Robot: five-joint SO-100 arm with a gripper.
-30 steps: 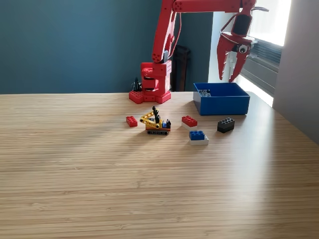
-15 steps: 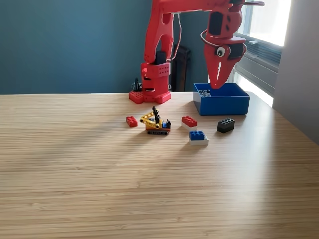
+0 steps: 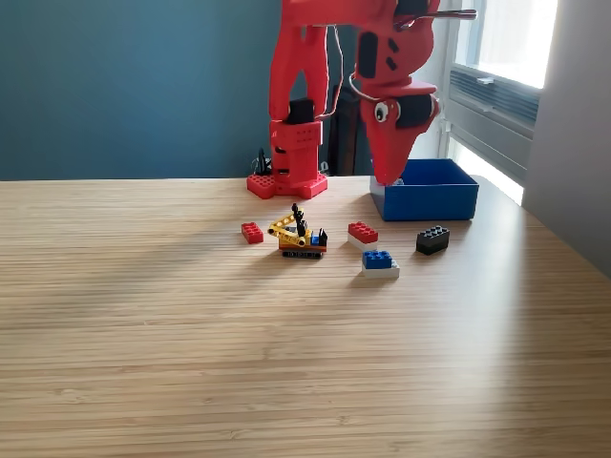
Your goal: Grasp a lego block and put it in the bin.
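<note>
A teal wall backs the wooden table (image 3: 191, 334) in the exterior view. The bin (image 3: 425, 191) sits near the table's far edge. The gripper (image 3: 384, 176) hangs beside its left wall, jaws closed, apparently empty. In front of the bin lie a black brick (image 3: 432, 239), a red brick (image 3: 363, 231) and a blue brick (image 3: 378, 259); farther left stands a small lego model (image 3: 301, 234). None looks grasped, so picking and dropping remain.

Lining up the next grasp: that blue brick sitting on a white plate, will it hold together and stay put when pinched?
The blue brick looks rigid and blocky, so it likely won't flex or roll. It sits on a white plate; that may lift with it or split off. Small plastic, probably light, so it may skid on the smooth table if the gripper nudges it.
</note>
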